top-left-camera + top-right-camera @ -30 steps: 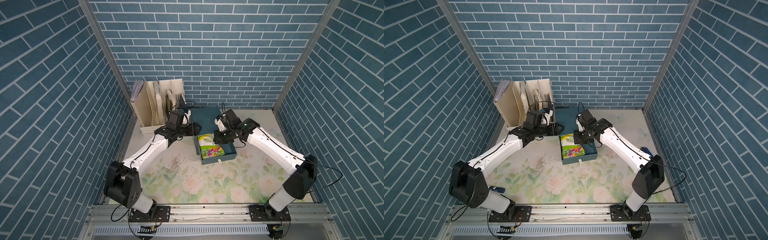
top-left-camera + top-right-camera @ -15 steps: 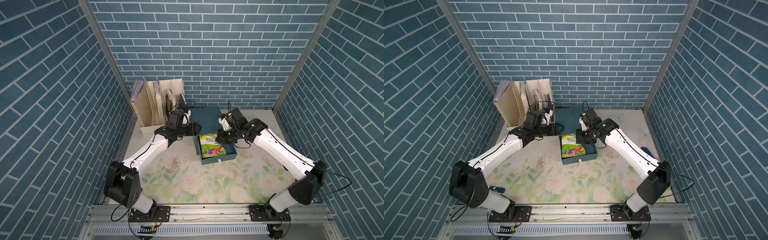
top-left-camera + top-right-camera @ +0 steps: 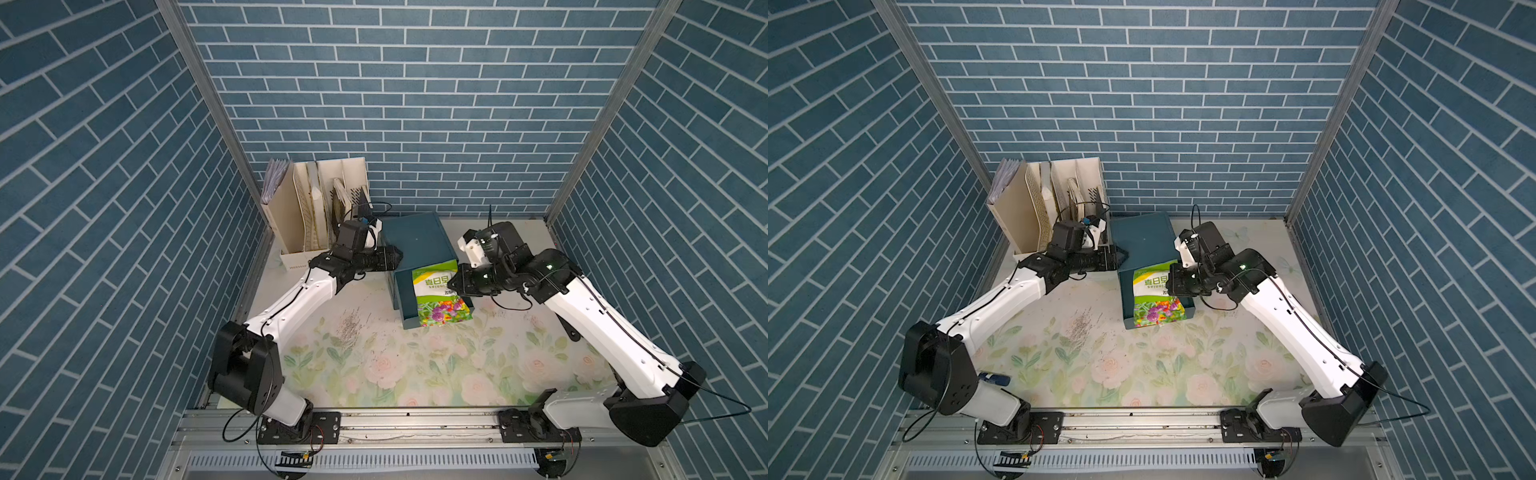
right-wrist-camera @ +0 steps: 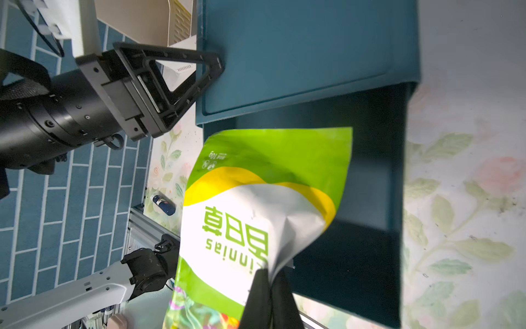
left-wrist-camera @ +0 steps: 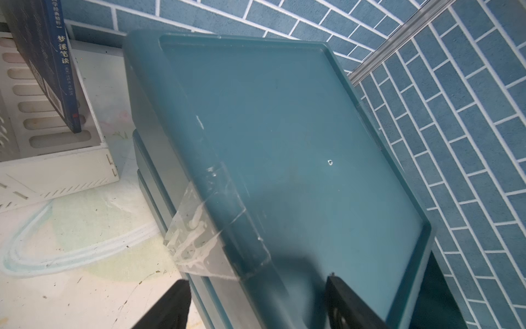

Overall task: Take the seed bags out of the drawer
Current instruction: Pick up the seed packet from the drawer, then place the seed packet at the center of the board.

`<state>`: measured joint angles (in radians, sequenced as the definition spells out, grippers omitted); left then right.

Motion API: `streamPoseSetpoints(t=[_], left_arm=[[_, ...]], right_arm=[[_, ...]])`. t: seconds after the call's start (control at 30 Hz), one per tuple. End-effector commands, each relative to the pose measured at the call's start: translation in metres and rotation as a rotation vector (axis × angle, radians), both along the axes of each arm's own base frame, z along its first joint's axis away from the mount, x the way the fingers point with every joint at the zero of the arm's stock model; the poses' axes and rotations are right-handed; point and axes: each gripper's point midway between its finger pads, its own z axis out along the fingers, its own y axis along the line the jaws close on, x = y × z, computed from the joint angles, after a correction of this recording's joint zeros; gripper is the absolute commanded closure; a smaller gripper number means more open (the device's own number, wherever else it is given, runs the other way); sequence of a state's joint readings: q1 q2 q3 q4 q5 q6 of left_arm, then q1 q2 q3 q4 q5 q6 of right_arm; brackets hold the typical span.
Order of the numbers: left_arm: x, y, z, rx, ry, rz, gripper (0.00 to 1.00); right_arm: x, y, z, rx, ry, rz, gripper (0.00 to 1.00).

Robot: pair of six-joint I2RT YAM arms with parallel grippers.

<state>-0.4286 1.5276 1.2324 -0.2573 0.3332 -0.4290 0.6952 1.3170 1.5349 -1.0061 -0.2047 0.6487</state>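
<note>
Seen in a top view, the white-shelled, black-jointed left arm (image 3: 291, 299) rises from its base at 7 o'clock and points toward 1 o'clock. Its forearm is level, and the black left gripper (image 3: 397, 258) has its jaws standing apart. The matching right arm (image 3: 602, 320), based at 5 o'clock, points toward 10 o'clock. Its right gripper (image 4: 271, 277) is pinched tight on the edge of a glossy green-white seed packet (image 4: 256, 199).

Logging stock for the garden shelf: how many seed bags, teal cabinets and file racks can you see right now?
seed bag: 1
teal cabinet: 1
cream file rack: 1
Total: 3
</note>
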Motion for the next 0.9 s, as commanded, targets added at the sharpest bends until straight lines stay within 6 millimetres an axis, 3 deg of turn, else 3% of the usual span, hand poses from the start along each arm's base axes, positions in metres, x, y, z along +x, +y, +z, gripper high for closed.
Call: streamPoseSetpoints(t=[0.0,0.2,0.43,0.7,0.87], left_arm=[[-0.005,0.016,-0.038,0.102,0.103,0.029,0.22],[-0.006,0.017,-0.039,0.109,0.104,0.025,0.22],[-0.006,0.017,-0.039,0.112,0.108,0.028,0.22],[-0.005,0.017,-0.041,0.116,0.114,0.03,0.22],[-0.003,0.017,-0.043,0.115,0.118,0.033,0.22]], right_arm=[[0.003,-0.035,0.008,-0.03,-0.014,-0.111,1.0],[0.027,-0.081,0.018,-0.074,-0.058,-0.222,1.0],[0.071,-0.135,0.019,-0.13,-0.109,-0.336,1.0],[0.126,-0.175,-0.025,-0.228,-0.094,-0.409,1.0],[0.162,-0.188,-0.062,-0.256,-0.074,-0.439,1.0]])
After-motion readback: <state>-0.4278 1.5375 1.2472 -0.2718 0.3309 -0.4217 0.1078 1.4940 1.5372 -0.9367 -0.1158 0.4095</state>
